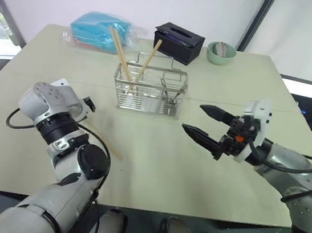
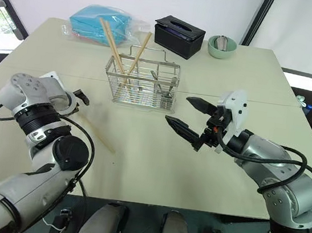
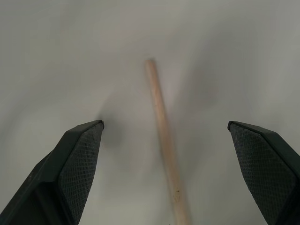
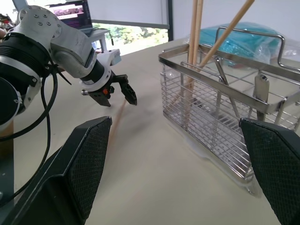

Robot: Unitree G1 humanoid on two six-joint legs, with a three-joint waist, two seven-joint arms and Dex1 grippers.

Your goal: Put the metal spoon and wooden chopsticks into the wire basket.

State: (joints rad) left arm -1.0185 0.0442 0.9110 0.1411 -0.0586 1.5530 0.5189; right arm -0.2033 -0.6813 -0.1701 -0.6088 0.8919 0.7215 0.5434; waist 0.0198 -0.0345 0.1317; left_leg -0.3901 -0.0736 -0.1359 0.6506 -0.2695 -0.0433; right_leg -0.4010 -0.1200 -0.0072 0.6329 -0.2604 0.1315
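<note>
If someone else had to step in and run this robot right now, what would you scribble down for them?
Left pincer: open, pointing down over the one chopstick lying on the table, not yet gripping it.
Right pincer: open, holding nothing, hovering beside the wire basket.
Done: three chopsticks stand leaning in the basket's left compartments; a metal utensil, likely the metal spoon, sits in its right end.
Left: close on the loose chopstick, lift it and drop it into the basket.
</note>
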